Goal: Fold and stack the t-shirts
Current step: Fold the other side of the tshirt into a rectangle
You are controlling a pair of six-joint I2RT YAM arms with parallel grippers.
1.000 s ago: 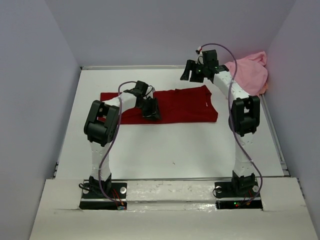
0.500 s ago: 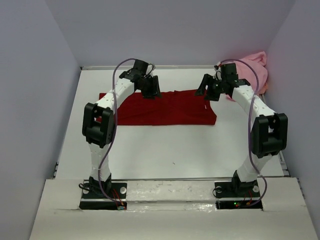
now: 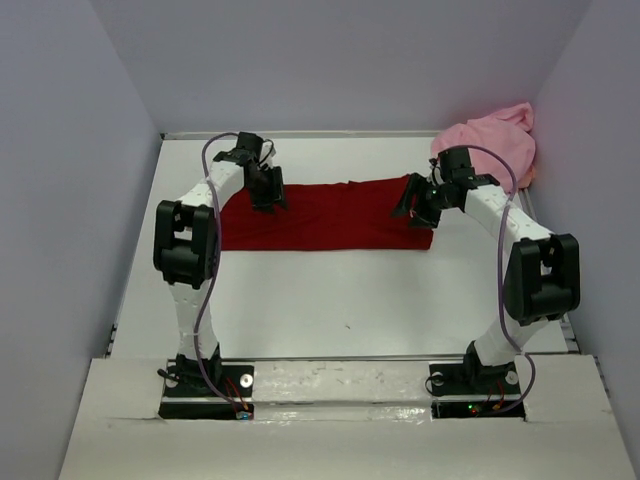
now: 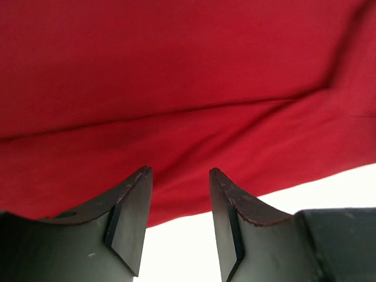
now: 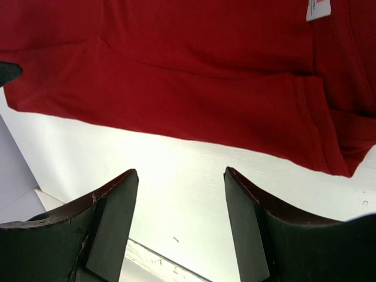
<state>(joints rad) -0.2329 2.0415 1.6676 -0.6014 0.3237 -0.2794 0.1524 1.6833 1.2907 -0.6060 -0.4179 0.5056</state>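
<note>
Evidently the dark red t-shirt (image 3: 330,215) is mid-fold, lying as a flat band across the worktop (image 3: 350,290), with the pink t-shirt (image 3: 490,140) heaped at the far right corner. The left gripper (image 3: 268,192) and right gripper (image 3: 412,205) hover over the band, facing its near edge, jaws apart and empty. The next move is probably to lower and pinch that edge.

The dark red t-shirt (image 3: 330,215) lies flat as a wide band; the pink t-shirt (image 3: 492,145) sits crumpled far right.
</note>
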